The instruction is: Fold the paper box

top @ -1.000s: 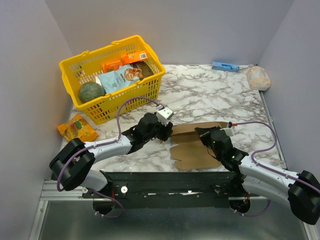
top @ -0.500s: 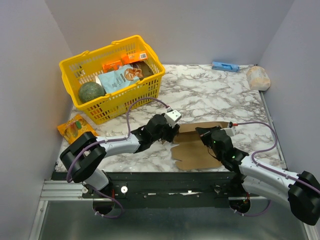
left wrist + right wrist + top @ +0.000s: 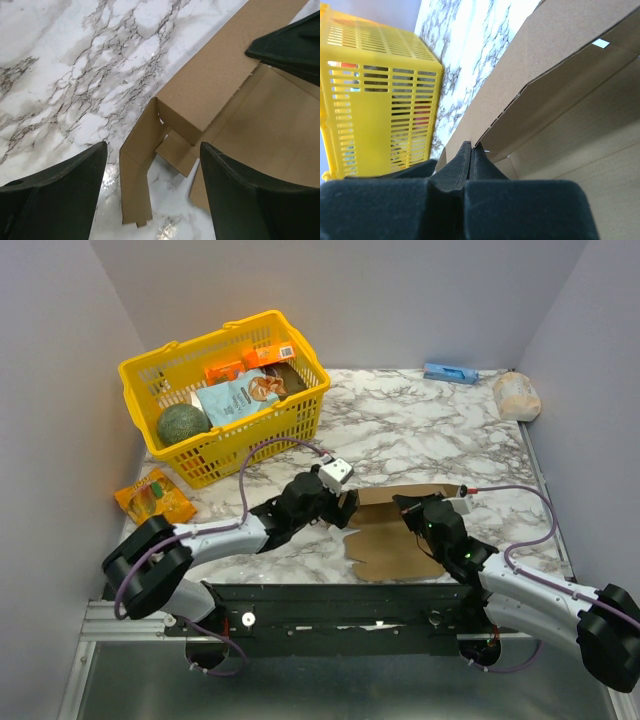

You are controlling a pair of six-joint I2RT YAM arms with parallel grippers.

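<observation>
The flat brown cardboard paper box [image 3: 392, 540] is laid on the white marble table [image 3: 430, 430] between the two arms, with one long flap raised. The left gripper [image 3: 152, 150] is spread wide around a box corner. The right gripper [image 3: 471, 146] is squeezed shut, its tips against the raised flap.

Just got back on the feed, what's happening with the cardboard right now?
Both arms are at the paper box, which lies partly folded on the marble table, one long panel folded up. The right hand is shut, its tip at that panel's edge; whether it pinches the card is unclear. The left hand is open at the box's left end, a small flap between its fingers, untouched.
</observation>
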